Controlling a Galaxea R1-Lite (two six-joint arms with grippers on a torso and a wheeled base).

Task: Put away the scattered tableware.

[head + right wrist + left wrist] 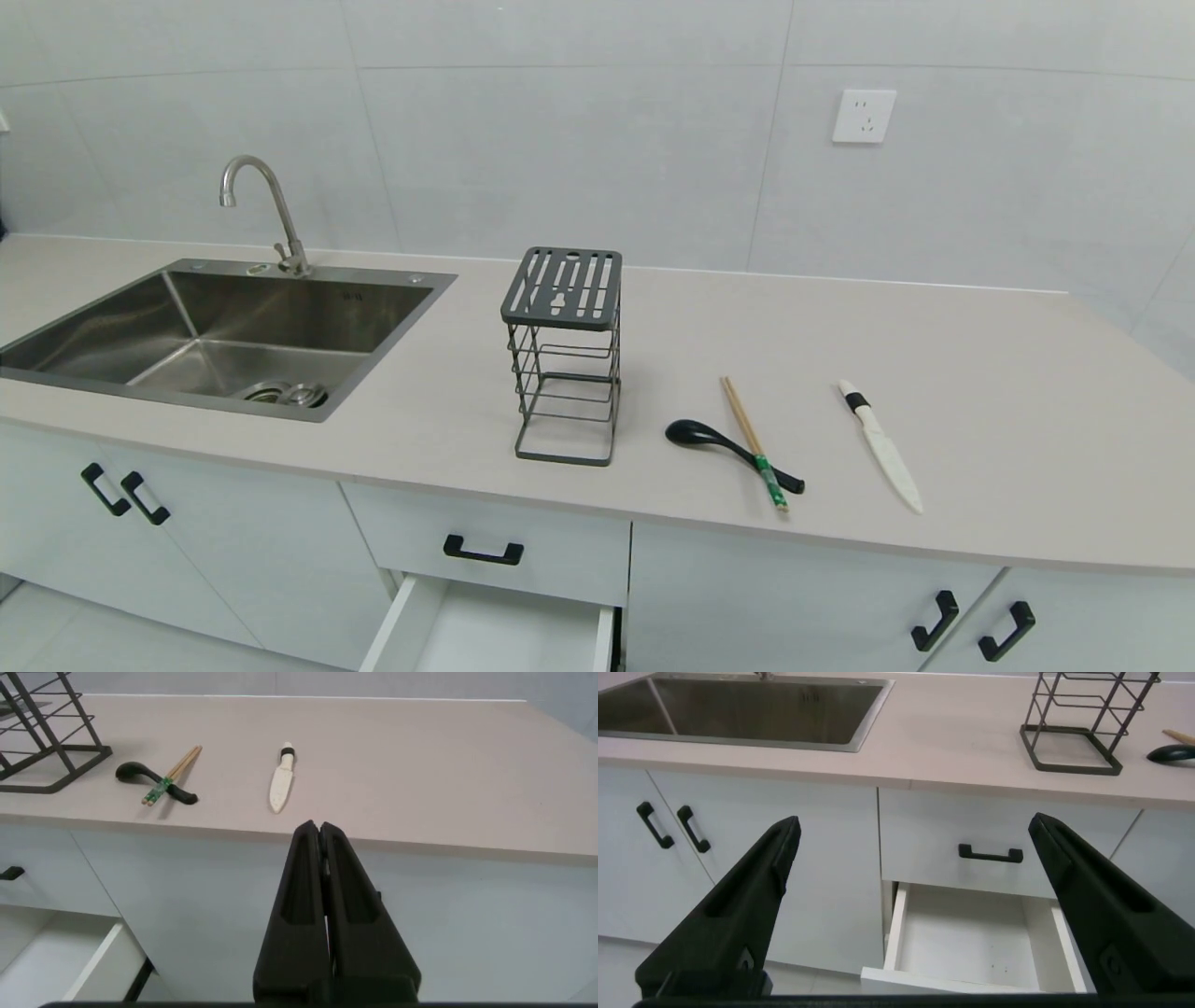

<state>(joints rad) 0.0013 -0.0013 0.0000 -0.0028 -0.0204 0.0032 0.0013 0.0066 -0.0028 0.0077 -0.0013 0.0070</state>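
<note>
The right claw (320, 827) is pressed together, holding nothing; it sits in front of the counter (420, 793) and lower than its front edge, so nothing is within reach without a rise. The knife (283, 782) lies flat on the counter just beyond this claw, the nearest piece to it, probably why this arm faces it; the chopsticks (176, 768) and the black spoon (140, 771) lie farther off towards the rack (42, 737), the chopsticks crossing over the spoon's handle, which would make a clean pinch on either awkward.

The left claw (915, 826) is spread wide and empty, low in front of the cabinets; the open drawer (971, 943) lies straight ahead of it and below, pulled out most likely to take tableware; the rack stands upright on the counter beyond and above this claw, its slotted top suited to holding long pieces on end.

All three pieces are loose on the counter, none put away; I judge the task barely begun, with the knife the likely first pick.
</note>
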